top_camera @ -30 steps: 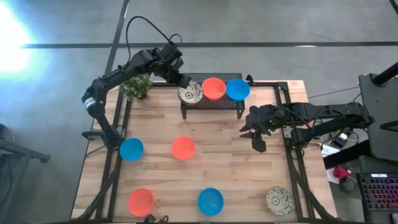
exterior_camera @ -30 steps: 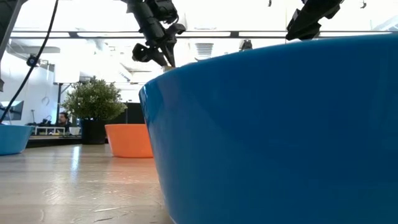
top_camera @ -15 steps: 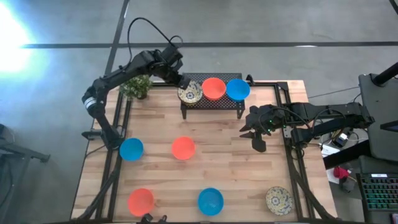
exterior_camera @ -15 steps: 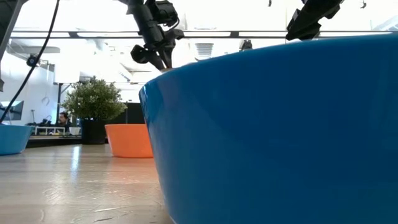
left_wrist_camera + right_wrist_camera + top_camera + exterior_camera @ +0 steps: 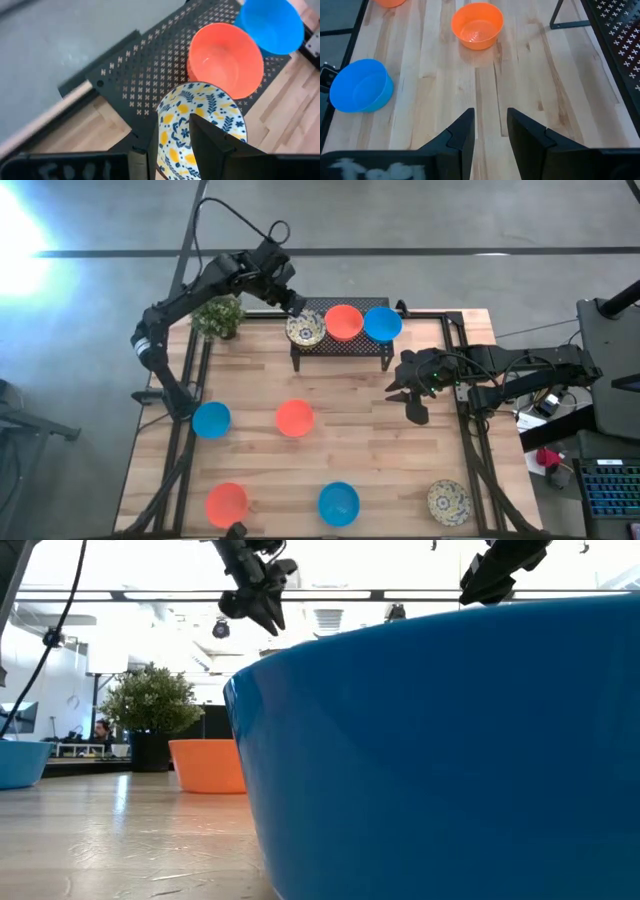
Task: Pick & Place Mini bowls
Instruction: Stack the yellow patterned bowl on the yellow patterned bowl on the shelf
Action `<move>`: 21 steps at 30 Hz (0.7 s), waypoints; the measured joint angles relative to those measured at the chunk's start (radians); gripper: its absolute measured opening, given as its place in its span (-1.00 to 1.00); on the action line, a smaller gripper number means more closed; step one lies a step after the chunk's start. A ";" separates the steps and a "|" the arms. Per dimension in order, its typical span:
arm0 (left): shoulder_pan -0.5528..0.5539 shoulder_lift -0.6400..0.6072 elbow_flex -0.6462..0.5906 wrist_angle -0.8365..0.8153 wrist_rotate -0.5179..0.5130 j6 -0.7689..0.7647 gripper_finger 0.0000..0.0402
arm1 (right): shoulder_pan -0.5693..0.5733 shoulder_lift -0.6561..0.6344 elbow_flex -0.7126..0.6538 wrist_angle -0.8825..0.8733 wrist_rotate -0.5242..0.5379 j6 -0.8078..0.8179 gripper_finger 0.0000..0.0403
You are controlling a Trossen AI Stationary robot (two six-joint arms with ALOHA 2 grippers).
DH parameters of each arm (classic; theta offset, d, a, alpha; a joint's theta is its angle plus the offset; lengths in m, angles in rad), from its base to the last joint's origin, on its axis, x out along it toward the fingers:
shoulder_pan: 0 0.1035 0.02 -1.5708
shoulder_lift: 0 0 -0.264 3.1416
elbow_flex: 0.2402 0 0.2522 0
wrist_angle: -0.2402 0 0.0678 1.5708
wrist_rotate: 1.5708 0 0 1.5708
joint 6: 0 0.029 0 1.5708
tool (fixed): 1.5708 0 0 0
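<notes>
Three bowls sit on the black rack (image 5: 340, 345), the patterned bowl (image 5: 306, 330) unmarked by lettering, left gripper (image 5: 297, 304) spread empty just above it, right gripper (image 5: 416, 414) parted, empty, over bare table (image 5: 380, 460).

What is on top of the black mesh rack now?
Three mini bowls sit on the rack: a patterned bowl, an orange-red bowl and a blue bowl. The rack hides the table under it.

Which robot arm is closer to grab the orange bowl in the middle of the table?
Probably the right. Its open claw hangs empty over the wooden table, nearer the small round orange-red bowl. The left claw is away by the black mesh metal rack.
</notes>
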State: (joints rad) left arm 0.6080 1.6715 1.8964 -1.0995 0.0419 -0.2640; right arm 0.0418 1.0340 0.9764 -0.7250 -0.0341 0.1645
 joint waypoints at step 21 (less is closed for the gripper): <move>-0.540 -0.167 -0.034 -0.018 -0.546 0.096 -0.97 | 0.000 -0.139 0.000 -0.003 0.008 0.012 -0.94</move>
State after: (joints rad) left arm 0.0680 1.5044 1.8620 -1.1176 -0.5042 -0.1684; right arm 0.0418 0.8951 0.9764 -0.7278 -0.0261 0.1761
